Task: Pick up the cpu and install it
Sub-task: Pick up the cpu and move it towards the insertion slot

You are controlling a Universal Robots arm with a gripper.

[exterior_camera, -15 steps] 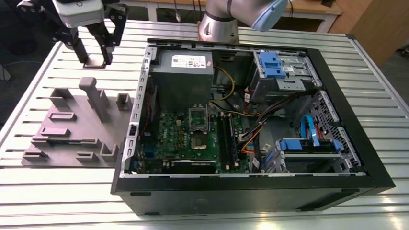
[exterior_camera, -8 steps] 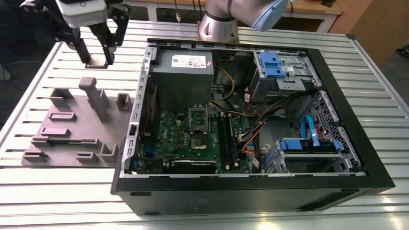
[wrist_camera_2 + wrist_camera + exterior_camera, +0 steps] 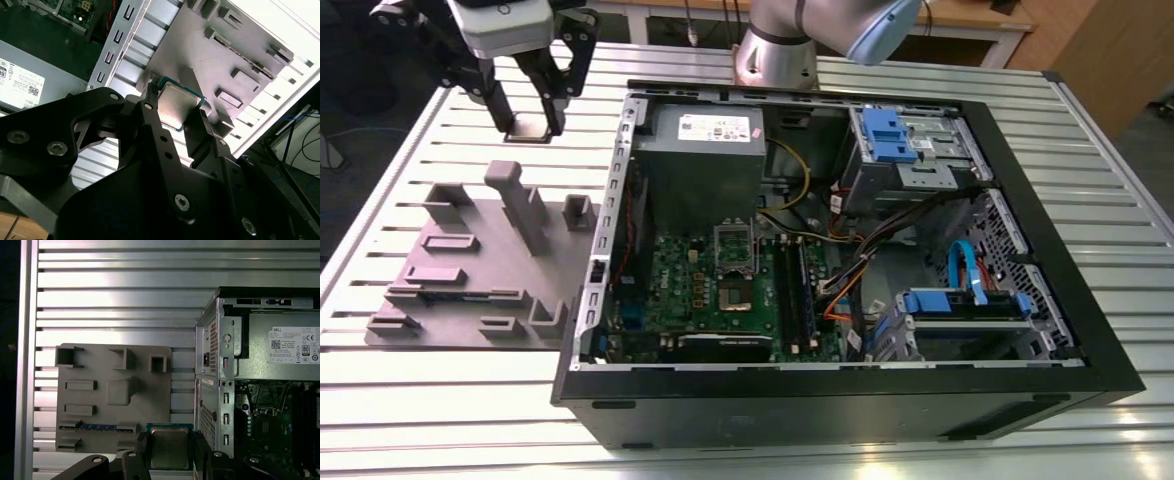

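Gripper [image 3: 176, 109]: fingers clamped on the cpu [image 3: 181, 100] by two opposite edges, held clear outside the computer case [image 3: 827, 405], beside its power-supply corner. Risk, as I judge it: narrow edge hold; a tilt or slip could misseat it in the socket [image 3: 735, 262]

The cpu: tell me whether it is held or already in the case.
Held. The gripper clamps the cpu by its edges near the grey tray, outside the computer case.

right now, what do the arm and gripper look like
The arm is a silver metal tube with a pale blue joint cap. The gripper has a white and grey body and black linked fingers dotted with silver screws.
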